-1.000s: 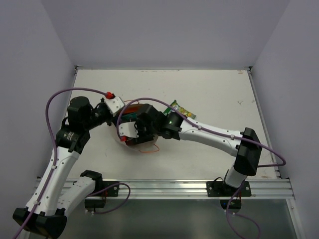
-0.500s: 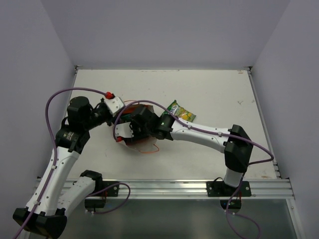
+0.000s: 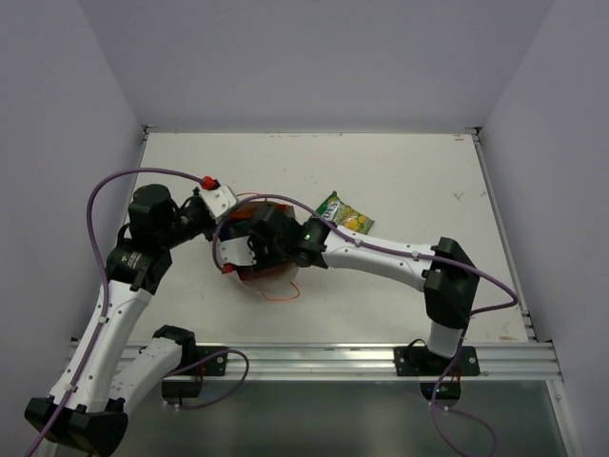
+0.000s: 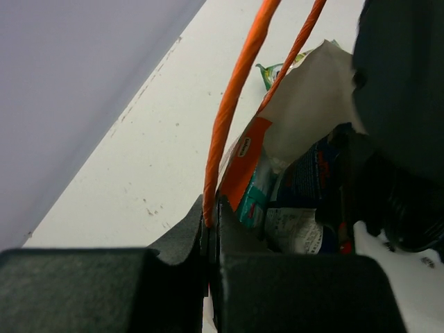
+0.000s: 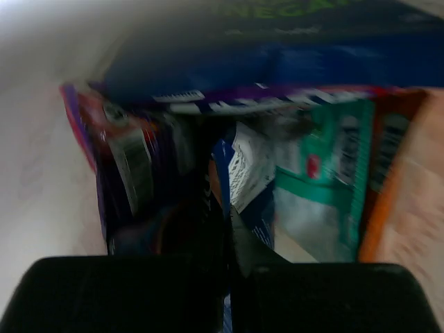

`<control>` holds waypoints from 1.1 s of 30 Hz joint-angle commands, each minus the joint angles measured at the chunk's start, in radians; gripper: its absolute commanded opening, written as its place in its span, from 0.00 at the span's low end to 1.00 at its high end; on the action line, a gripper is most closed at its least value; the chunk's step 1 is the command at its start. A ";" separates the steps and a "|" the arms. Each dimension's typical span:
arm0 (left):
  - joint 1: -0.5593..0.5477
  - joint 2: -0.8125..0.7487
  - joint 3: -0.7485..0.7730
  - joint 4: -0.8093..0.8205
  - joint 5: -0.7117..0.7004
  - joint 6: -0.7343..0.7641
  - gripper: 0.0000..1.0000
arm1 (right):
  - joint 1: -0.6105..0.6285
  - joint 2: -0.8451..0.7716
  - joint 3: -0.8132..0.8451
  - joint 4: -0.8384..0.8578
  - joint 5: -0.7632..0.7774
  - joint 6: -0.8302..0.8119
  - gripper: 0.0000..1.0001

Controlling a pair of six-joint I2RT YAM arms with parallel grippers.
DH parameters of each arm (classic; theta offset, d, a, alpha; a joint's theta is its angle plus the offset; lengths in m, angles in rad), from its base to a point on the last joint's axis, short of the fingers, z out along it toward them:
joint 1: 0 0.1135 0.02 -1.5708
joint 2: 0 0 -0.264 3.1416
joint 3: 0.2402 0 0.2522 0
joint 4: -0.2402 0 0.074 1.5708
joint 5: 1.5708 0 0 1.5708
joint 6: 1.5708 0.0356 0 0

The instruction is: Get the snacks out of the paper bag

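Left gripper (image 4: 211, 216) is pinched shut on the thin orange loop handle (image 4: 229, 118) of the beige paper bag (image 4: 305, 104), left of table centre. Right gripper (image 5: 225, 230), fingers together, sits past the bag rim among glossy foil packets (image 5: 305, 173); hold unclear. Green-yellow packet (image 3: 344, 213) lies outside; white tabletop (image 3: 428, 171) stretches rightward to its edge.

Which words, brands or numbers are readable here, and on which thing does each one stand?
"NEGA", cut off by the frame edge: dark packet inside the paper bag.
Logo on the orange packet: too small.
Print on the teal packet: blurred.
Print on the green-yellow packet on the table: too small.
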 commanded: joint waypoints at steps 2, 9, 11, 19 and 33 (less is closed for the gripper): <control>-0.004 -0.011 0.006 0.068 0.015 0.022 0.00 | 0.031 -0.192 0.063 -0.066 0.008 0.012 0.00; -0.004 -0.008 -0.001 0.074 -0.018 0.022 0.00 | 0.046 -0.429 0.021 -0.073 -0.035 0.036 0.00; -0.004 -0.006 0.001 0.077 -0.025 0.022 0.00 | 0.046 -0.518 0.004 -0.064 -0.047 0.048 0.00; -0.004 0.008 -0.001 0.083 -0.038 0.022 0.00 | -0.027 -0.768 -0.018 -0.030 -0.150 0.162 0.00; -0.006 0.003 -0.022 0.051 0.016 0.019 0.00 | -0.651 -0.662 -0.140 0.089 0.000 0.183 0.00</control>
